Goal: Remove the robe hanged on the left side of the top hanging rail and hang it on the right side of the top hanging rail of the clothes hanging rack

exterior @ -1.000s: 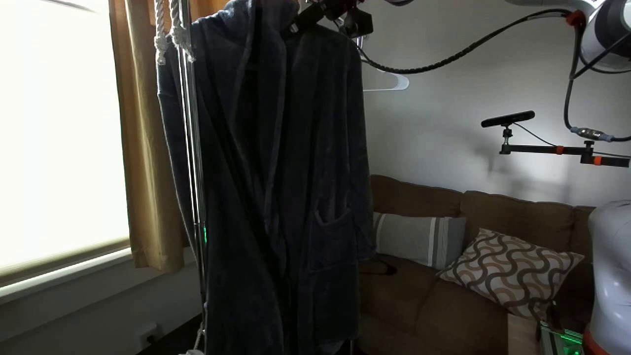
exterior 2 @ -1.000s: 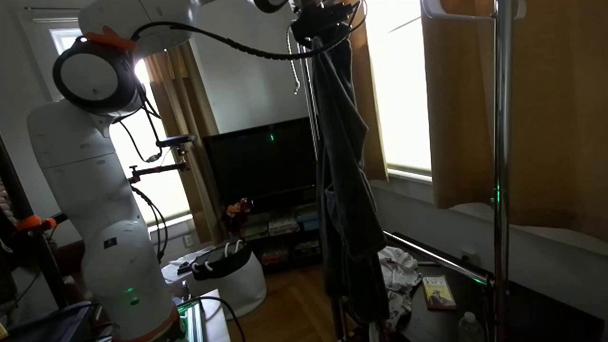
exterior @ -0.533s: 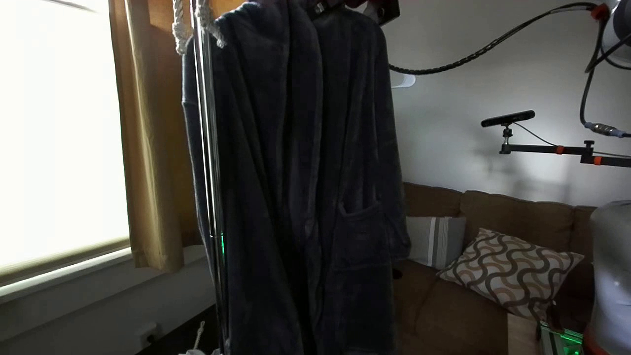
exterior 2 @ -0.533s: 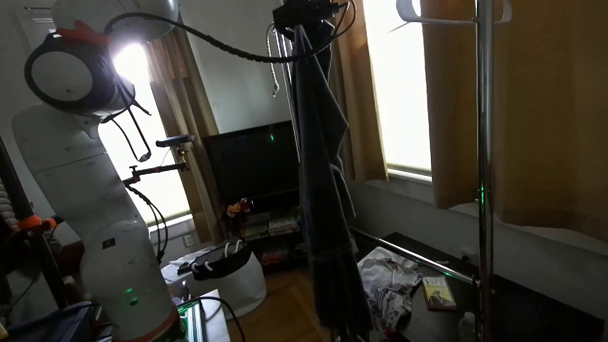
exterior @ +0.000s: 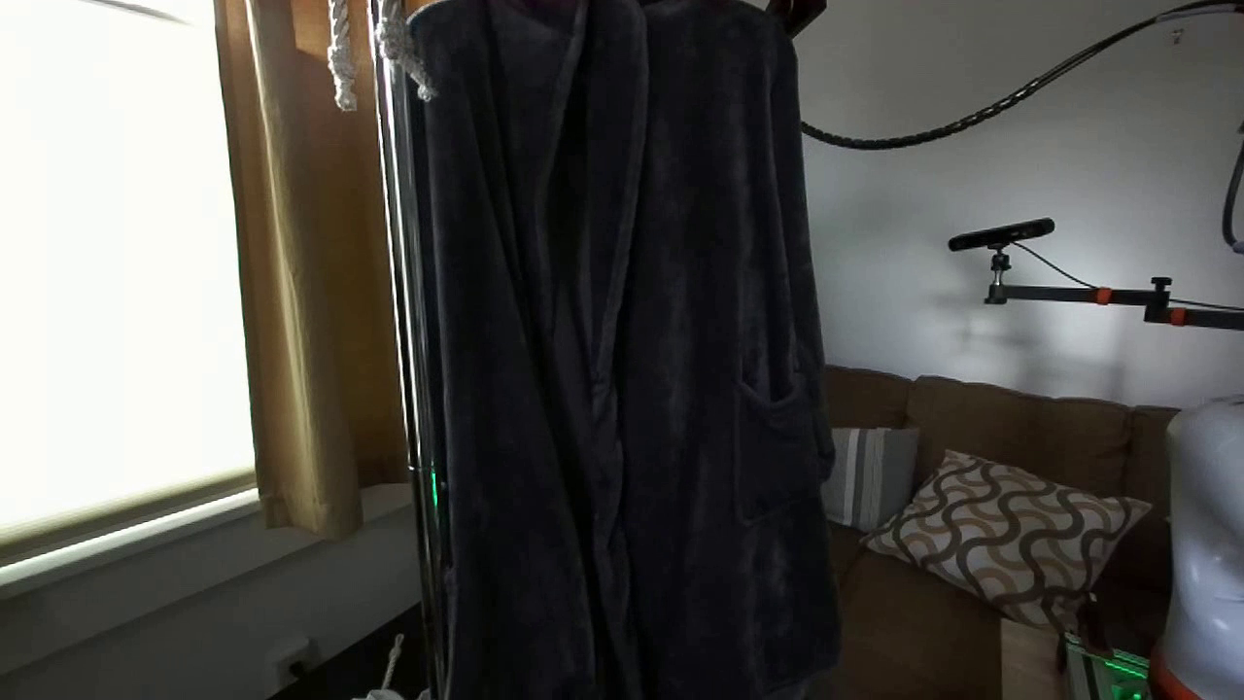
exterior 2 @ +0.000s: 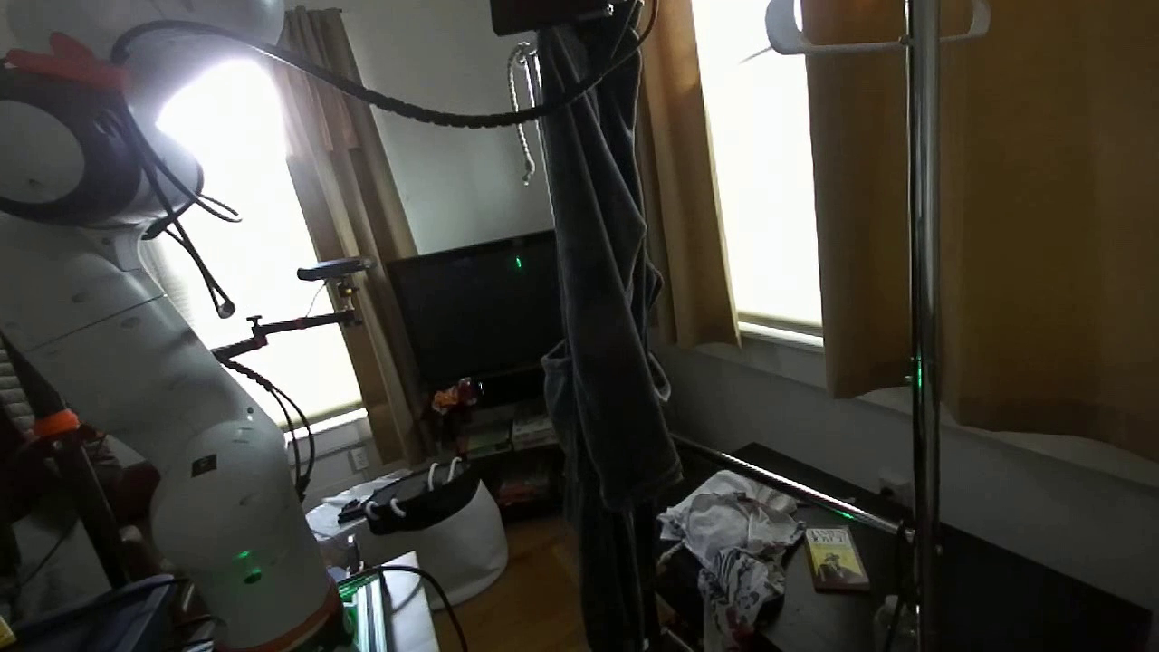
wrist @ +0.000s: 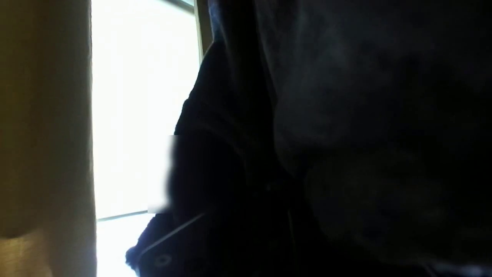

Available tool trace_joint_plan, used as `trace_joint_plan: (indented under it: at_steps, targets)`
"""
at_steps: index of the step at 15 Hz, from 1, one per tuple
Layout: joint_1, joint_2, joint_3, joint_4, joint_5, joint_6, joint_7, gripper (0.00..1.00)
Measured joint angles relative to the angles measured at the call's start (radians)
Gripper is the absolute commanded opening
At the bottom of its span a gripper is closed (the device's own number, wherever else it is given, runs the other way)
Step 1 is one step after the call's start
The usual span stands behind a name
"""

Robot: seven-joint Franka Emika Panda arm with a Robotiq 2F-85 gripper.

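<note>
Hanging beneath the claw (exterior 2: pixel 557 14) is the robe (exterior 2: pixel 598 272), and the claw is clamped on it.

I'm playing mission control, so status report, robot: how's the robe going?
Fingers: clamped on the robe. Robe: hanging, rail out of view. Rope by the metal post: might snag.

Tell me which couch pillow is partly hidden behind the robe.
The striped pillow: in an exterior view, the robe hides its left side, while the wavy-print pillow shows clear of the robe.
</note>
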Motion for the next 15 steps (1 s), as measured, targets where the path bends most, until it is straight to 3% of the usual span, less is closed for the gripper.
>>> trace_joint_plan:
  at_steps: [3, 7, 15]
  targets:
    - [-0.035, -0.072, 0.033, -0.074, 0.027, 0.063, 0.013, 0.02]
    - [-0.098, -0.241, 0.04, -0.234, -0.011, 0.033, 0.051, 0.02]
    - [-0.293, -0.612, 0.061, -0.666, -0.295, 0.065, 0.305, 0.02]
